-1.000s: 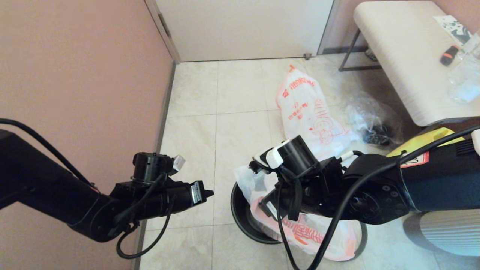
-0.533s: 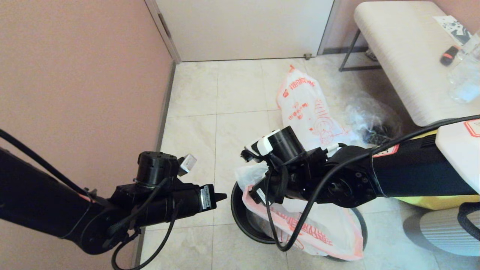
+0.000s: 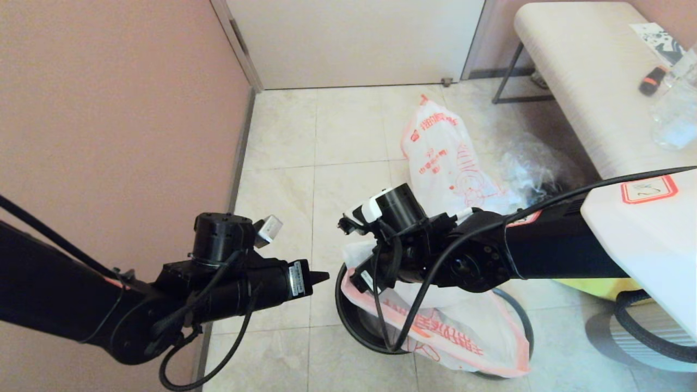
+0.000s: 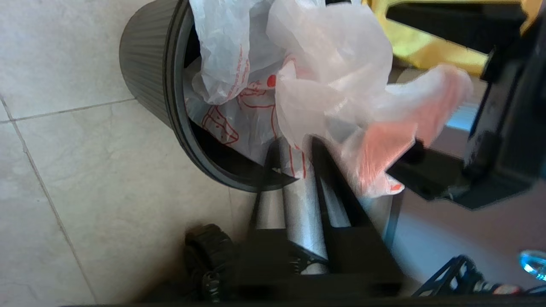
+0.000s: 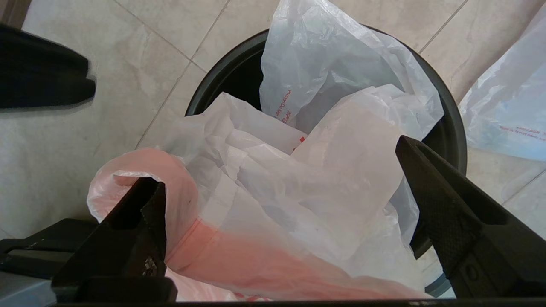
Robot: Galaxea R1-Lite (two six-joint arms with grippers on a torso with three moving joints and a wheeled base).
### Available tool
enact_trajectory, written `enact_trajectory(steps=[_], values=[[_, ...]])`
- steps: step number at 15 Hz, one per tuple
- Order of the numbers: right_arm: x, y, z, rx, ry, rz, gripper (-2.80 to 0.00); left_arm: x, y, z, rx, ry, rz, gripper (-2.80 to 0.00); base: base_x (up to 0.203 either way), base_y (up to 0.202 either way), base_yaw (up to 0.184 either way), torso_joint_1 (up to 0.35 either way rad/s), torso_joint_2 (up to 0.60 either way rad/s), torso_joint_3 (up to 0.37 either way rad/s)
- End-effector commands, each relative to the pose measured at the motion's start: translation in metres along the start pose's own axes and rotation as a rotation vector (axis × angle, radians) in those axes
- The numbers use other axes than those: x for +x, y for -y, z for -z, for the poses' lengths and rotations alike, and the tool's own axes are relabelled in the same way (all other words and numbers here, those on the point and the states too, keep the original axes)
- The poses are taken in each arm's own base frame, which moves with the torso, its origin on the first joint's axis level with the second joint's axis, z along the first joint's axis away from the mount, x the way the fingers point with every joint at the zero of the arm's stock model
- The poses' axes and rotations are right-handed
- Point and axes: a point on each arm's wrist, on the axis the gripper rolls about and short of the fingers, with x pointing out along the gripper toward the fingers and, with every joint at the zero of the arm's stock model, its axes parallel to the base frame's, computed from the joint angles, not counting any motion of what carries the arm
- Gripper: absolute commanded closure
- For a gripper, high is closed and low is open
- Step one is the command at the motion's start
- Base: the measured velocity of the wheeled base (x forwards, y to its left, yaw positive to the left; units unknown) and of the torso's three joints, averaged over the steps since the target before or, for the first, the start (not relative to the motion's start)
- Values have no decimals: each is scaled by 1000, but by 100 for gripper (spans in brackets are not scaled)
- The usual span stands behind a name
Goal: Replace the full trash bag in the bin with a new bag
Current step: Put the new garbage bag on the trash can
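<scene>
I am looking at the new bag (image 3: 463, 332), which is lying half in the bin (image 3: 348, 321) and spilling over its rim toward me. It is thin, limp film, so I am judging it light, slippery and quick to crumple; the orange hem (image 5: 239, 251) looks like the best place to pinch. My right gripper (image 5: 281, 221) is hanging over the bin with its jaws wide, straddling the bunched plastic without clamping it. My left gripper (image 4: 294, 153) is sitting just left of the bin with its fingers nearly together; the film is just clear of them, with none caught between. The full trash bag (image 3: 446, 158) is lying on the tiles beyond the bin, well out of the way. Beside it a clear plastic bag (image 3: 533, 169) is resting under the bench (image 3: 577, 71). The right arm itself is blocking much of my head view of the bin.
</scene>
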Motion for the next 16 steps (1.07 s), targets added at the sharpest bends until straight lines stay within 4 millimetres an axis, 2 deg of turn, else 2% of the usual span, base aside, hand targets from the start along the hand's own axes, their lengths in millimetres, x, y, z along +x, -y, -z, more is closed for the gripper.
enact_trajectory(steps=[1, 4, 11, 16], values=[[2, -1, 1, -2, -4, -2, -280, -3, 0, -1, 8, 4, 9, -280, 0, 0, 0, 0, 0, 0], [3, 1, 2, 1, -2, -29, -280, -9, -2, -3, 6, -10, 61, -280, 0, 0, 0, 0, 0, 0], [4, 3, 1, 6, 7, -63, -280, 3, -15, 3, 91, -29, 81, -280, 0, 0, 0, 0, 0, 0], [5, 5, 1, 12, 13, -91, -280, 0, -18, 12, 133, -64, 120, -280, 0, 0, 0, 0, 0, 0]])
